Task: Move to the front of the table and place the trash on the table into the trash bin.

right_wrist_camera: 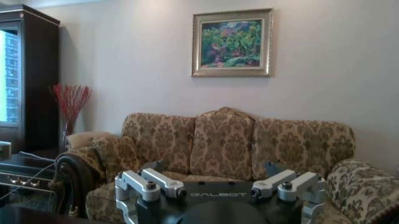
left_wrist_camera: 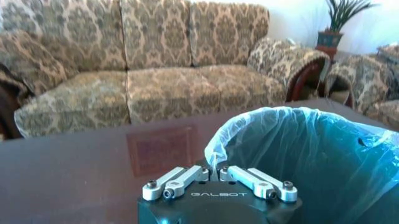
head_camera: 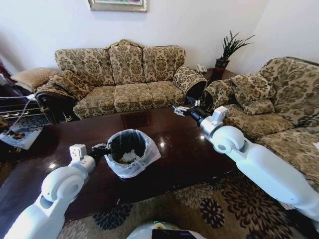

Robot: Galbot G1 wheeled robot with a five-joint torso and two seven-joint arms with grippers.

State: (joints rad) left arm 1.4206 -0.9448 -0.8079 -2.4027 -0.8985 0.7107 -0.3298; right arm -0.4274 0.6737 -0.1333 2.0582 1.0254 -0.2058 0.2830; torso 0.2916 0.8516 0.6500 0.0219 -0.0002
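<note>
The table (head_camera: 179, 149), broad, glossy and slippery-looking, carries the trash bin (head_camera: 130, 149) near its front edge; the bin looks light, best gripped at its rim, where the left gripper (left_wrist_camera: 215, 173) pinches the bag. White trash (head_camera: 130, 156) lies inside. The right gripper (right_wrist_camera: 216, 175), marked GALBOT, hangs spread open.
</note>
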